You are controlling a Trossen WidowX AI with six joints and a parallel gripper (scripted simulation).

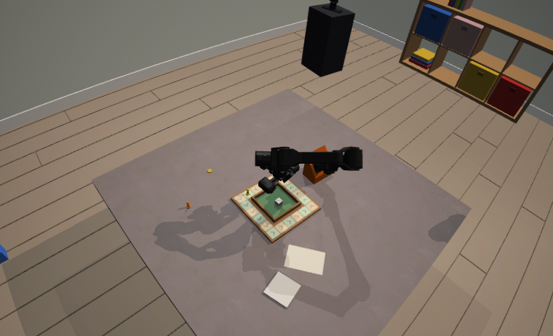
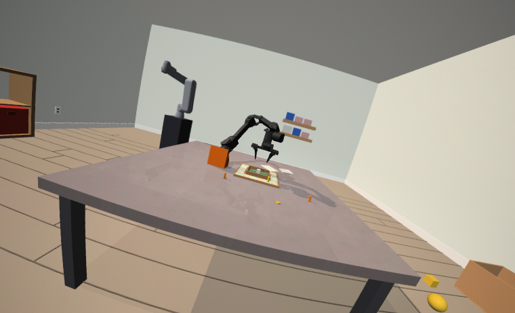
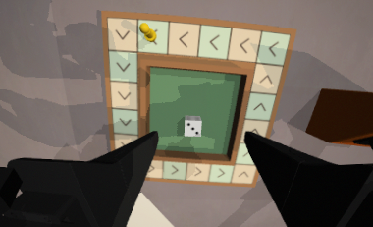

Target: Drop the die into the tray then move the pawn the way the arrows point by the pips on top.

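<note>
So the die (image 3: 193, 126) is sitting flat on the green felt of the tray (image 3: 167, 82), a bit toward the near side of it in the wrist view, and the top face looks like three pips in a diagonal, though it's small enough that I'd double-check. It's a cube so there's no real long axis, just sits roughly square to the tray walls. The yellow pawn (image 3: 147, 31) is upright on a top-row square of the board (image 3: 275, 29), next to the corner, and the arrows there point left and then down the left column. The gripper (image 3: 200, 141) hangs above the tray, fingers spread wide and holding nothing. What I'd worry about: misreading the pips and counting wrong around that corner, or clipping the tray's rim and bumping the die to a new face when reaching for the pawn. The pawn is thin and tall too, so a sloppy pinch could tip it over or drag it onto the wrong square.
</note>
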